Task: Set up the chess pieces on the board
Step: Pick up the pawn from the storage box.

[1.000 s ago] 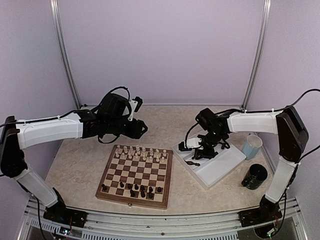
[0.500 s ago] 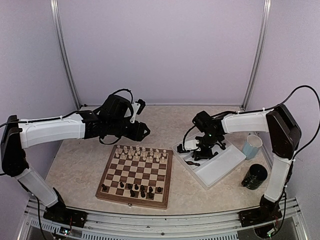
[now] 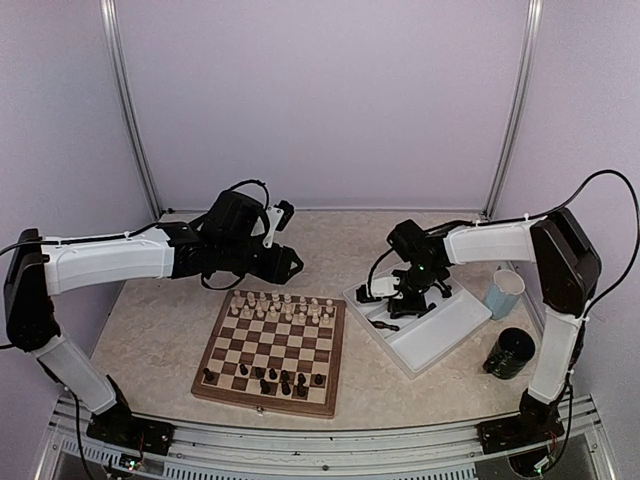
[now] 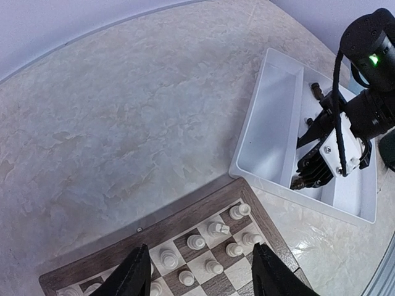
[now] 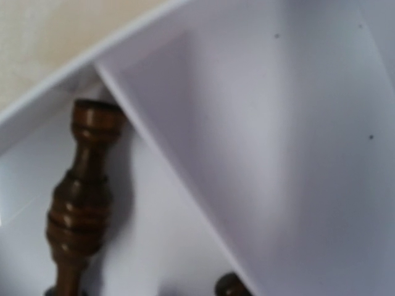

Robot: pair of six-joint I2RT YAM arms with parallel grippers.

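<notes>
The board lies in the middle of the table. Cream chess pieces fill its far rows and dark ones stand along its near rows. My left gripper hovers over the board's far edge, open and holding nothing; in its wrist view the fingers straddle cream pieces standing below. My right gripper is down inside the white tray. Its wrist view shows no fingers, only a dark piece lying close in the tray. A dark piece lies beside it.
A pale blue cup and a black cup stand right of the tray. The tray's divider wall runs just beside the right gripper. Metal frame posts rise at the back corners.
My left gripper has drifted slightly right and forward along the board's far edge. My right gripper has shifted a little inside the tray.
</notes>
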